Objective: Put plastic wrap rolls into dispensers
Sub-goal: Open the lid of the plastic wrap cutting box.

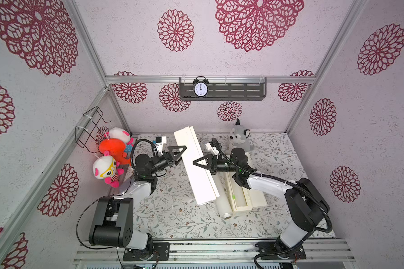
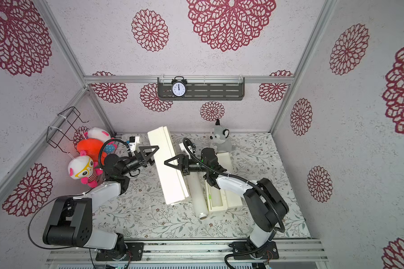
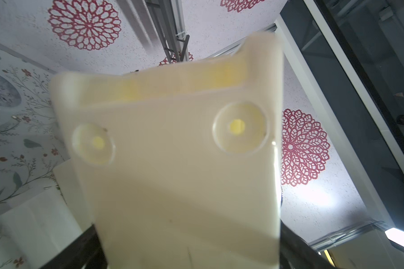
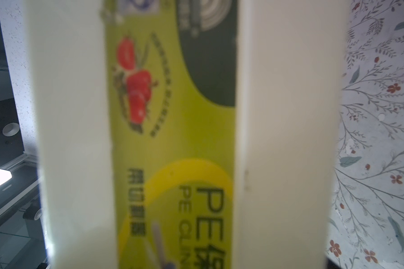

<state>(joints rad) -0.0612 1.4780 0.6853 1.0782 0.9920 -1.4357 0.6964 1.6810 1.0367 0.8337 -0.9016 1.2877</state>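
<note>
In both top views, a closed dispenser (image 1: 194,167) is raised over the floral table (image 1: 173,219), tilted, with the left gripper (image 1: 181,154) and the right gripper (image 1: 200,164) spread wide against its two long sides. A second dispenser (image 1: 240,198) lies open on the table behind the right arm, a plastic wrap roll (image 1: 222,205) just beside it.

In the left wrist view, the raised box's cream underside (image 3: 184,174) shows two round suction cups.

In the right wrist view, its yellow-green label (image 4: 173,139) reads "PE", blurred.

A closed dispenser (image 1: 195,167) stands tilted between both claws, left of the roll (image 1: 222,205).
</note>
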